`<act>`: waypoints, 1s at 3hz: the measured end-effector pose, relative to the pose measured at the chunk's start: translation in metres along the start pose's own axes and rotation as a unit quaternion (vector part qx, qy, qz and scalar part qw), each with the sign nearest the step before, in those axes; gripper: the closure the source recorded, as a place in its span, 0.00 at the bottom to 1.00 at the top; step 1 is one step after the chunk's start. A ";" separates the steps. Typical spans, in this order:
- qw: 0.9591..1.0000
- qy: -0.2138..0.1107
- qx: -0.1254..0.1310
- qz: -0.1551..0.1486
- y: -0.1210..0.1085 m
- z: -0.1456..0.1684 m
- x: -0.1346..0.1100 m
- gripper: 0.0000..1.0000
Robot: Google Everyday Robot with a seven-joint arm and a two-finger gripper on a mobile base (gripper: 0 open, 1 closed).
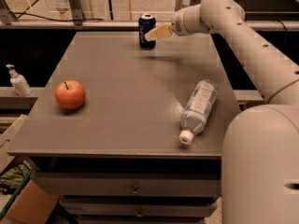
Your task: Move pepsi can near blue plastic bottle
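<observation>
The pepsi can (147, 31) stands upright at the far edge of the grey table (126, 83), dark blue with a silver top. The blue plastic bottle (198, 109) lies on its side near the table's front right, white cap toward the front edge. My gripper (150, 34) reaches in from the right on the white arm (243, 36); its pale fingertips are in front of the can's right side, at about mid-height of the can. The can stands far from the bottle.
A red apple (70, 94) sits on the left part of the table. A small white pump dispenser (17, 80) stands on a ledge left of the table. A cardboard box (28, 204) is on the floor at lower left. Drawers run below the tabletop.
</observation>
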State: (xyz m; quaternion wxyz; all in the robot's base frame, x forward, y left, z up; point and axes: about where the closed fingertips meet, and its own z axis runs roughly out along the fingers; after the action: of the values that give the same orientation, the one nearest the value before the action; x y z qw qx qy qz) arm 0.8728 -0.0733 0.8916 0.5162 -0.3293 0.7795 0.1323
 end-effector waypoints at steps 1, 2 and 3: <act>1.000 0.012 -0.018 -0.001 0.012 0.022 -0.008 0.00; 0.999 0.025 -0.035 0.002 0.026 0.040 -0.011 0.00; 0.998 0.028 -0.051 0.002 0.039 0.053 -0.017 0.00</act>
State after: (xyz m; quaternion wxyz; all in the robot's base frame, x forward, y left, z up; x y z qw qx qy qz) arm 0.8892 -0.0092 0.8784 0.4763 -0.3575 0.7866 0.1633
